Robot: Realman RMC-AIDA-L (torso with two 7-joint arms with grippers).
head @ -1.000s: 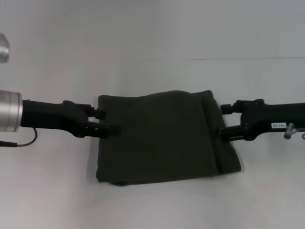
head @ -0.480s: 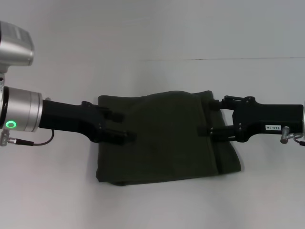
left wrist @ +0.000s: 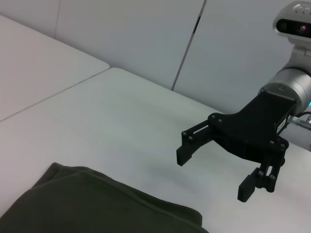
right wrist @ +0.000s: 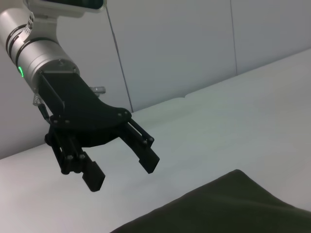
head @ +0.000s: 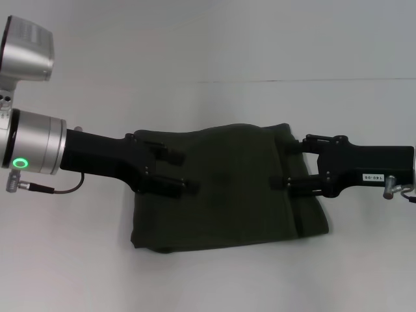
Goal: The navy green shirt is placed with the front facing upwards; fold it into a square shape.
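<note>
Dark olive-green cotton shirt (head: 227, 188), folded into a rough rectangle, is lying mid-bench (head: 208, 39). Left claw (head: 182, 171) and right claw (head: 286, 164) are hovering over its opposite sides, both spread wide, gripping nothing.

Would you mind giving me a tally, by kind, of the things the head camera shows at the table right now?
Shirts: 1, the navy green shirt, folded on the white table.
Grippers: 2, the left gripper and the right gripper, both open over the shirt.
Tables: 1.
Total: 4.
</note>
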